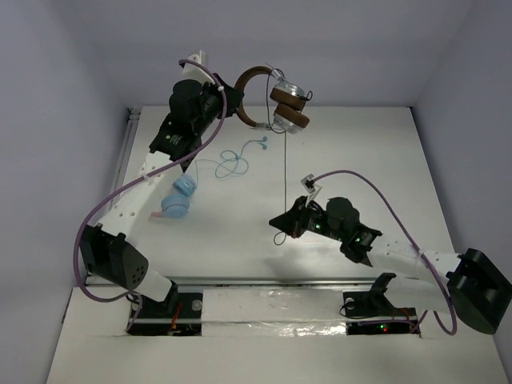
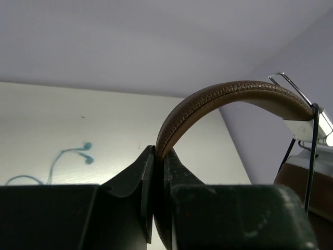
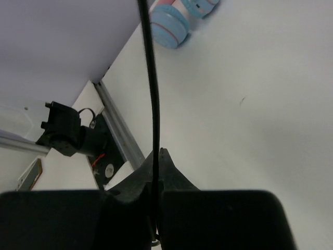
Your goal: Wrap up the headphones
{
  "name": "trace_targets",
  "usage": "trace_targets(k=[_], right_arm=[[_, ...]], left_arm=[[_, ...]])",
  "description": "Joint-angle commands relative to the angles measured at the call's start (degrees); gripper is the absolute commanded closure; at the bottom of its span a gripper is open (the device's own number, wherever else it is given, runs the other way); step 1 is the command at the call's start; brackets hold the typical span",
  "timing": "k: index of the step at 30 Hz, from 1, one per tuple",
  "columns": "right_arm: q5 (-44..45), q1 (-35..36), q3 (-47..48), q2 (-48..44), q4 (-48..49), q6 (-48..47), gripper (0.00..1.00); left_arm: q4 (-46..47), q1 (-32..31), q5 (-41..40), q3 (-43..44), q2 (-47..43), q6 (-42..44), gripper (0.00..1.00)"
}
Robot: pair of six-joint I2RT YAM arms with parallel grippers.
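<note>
The headphones (image 1: 284, 100) with brown headband, brown pads and silver earcups hang in the air at the back of the table. My left gripper (image 1: 234, 102) is shut on the brown headband (image 2: 218, 99). The thin black cable (image 1: 286, 172) runs straight down from the earcups to my right gripper (image 1: 282, 222), which is shut on it near the table middle. In the right wrist view the cable (image 3: 152, 78) passes between the closed jaws. A short cable end loops below the right gripper.
Pink-and-blue headphones (image 1: 177, 200) lie at the left of the table, also in the right wrist view (image 3: 177, 18). Thin light-blue earbuds (image 1: 234, 162) lie left of centre, also in the left wrist view (image 2: 78, 153). The walls stand close behind.
</note>
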Motion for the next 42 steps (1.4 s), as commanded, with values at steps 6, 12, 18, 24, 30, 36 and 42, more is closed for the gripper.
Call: trace_targets(k=[6, 12, 18, 24, 30, 36, 42], right_arm=[[7.05, 8.99, 10.79, -2.07, -20.27, -2.08, 1.0], [11.89, 12.6, 20.8, -0.92, -36.25, -4.54, 1.0], [16.02, 12.6, 30.38, -4.09, -53.66, -9.9, 1.0], [21.65, 12.6, 40.14, -0.76, -62.28, -16.4, 1.0], [25.95, 12.6, 47.44, 5.48, -69.23, -21.5, 1.0], [34.38, 12.6, 49.73, 6.81, -74.6, -25.28, 1.0], [42.82, 12.6, 49.74, 7.07, -74.34, -26.08, 1.0]], left_arm=[[4.46, -5.84, -24.43, -3.12, 0.04, 4.27, 1.0], [3.23, -12.96, -38.04, -6.28, 2.5, 10.92, 1.0], [-2.03, -15.77, -40.26, -16.38, -2.13, 11.13, 1.0], [-7.04, -21.75, -37.8, -26.24, -8.56, 11.12, 1.0], [-15.65, -24.75, -32.71, -29.23, -10.24, 16.47, 1.0], [-21.46, -24.75, -27.51, -32.04, -12.95, 18.85, 1.0], [-20.5, -24.75, -21.38, -34.15, -15.15, 23.42, 1.0]])
